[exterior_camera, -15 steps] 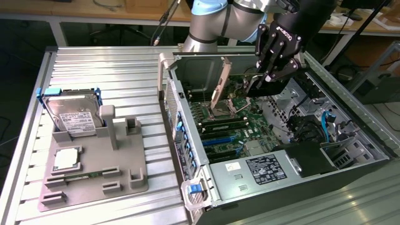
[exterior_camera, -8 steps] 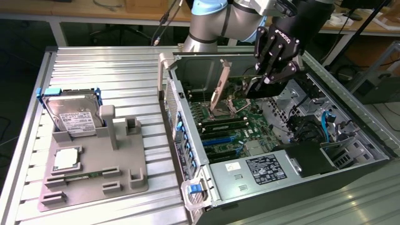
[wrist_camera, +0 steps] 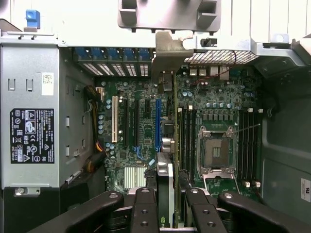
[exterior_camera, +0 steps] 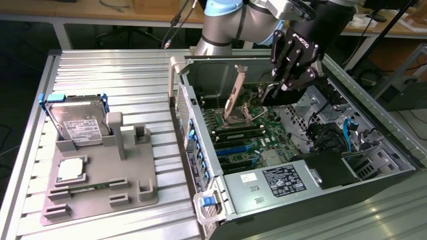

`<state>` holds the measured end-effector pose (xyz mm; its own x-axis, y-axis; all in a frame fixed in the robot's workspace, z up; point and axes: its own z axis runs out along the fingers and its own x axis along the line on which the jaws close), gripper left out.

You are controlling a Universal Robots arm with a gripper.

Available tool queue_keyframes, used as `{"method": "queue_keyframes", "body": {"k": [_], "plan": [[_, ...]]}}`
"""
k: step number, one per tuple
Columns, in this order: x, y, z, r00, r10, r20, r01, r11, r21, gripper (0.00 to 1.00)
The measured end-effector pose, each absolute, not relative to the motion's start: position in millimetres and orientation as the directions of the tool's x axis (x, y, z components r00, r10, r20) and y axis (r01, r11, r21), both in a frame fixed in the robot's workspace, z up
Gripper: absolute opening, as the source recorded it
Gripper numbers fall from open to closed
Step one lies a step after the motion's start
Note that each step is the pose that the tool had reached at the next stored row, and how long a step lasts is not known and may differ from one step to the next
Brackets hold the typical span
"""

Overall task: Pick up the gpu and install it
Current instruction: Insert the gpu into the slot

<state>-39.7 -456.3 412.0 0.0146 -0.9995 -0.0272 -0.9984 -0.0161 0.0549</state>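
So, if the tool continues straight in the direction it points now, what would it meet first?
Most likely the motherboard inside the open computer case. The tool grips the gpu edge-on, so the card's lower edge would arrive first, though depth is hard to judge.

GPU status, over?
Claw shut on the gpu, edge-on. Card above the motherboard inside the open case, not seated. Raised CPU socket lever alongside.
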Motion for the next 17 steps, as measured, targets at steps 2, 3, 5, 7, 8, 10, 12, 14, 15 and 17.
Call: {"method": "queue_keyframes", "body": {"k": [2,3,5,7,8,10,12,14,15,17], "plan": [[-39.7,-456.3,411.6,0.015,-1.000,-0.027,-0.998,-0.016,0.055,0.27],[-39.7,-456.3,411.4,0.015,-1.000,-0.027,-0.998,-0.016,0.055,0.27],[-39.7,-456.3,410.9,0.015,-1.000,-0.027,-0.998,-0.016,0.055,0.27],[-39.7,-456.3,410.6,0.015,-1.000,-0.027,-0.998,-0.016,0.055,0.27],[-39.7,-456.3,410.4,0.015,-1.000,-0.027,-0.998,-0.016,0.055,0.27],[-39.7,-456.3,410.0,0.015,-1.000,-0.027,-0.998,-0.016,0.055,0.27],[-39.7,-456.3,409.5,0.015,-1.000,-0.027,-0.998,-0.016,0.055,0.27],[-39.7,-456.3,408.8,0.015,-1.000,-0.027,-0.998,-0.016,0.055,0.27],[-39.7,-456.3,408.1,0.015,-1.000,-0.027,-0.998,-0.016,0.055,0.27],[-39.7,-456.3,407.8,0.015,-1.000,-0.027,-0.998,-0.016,0.055,0.27]]}}
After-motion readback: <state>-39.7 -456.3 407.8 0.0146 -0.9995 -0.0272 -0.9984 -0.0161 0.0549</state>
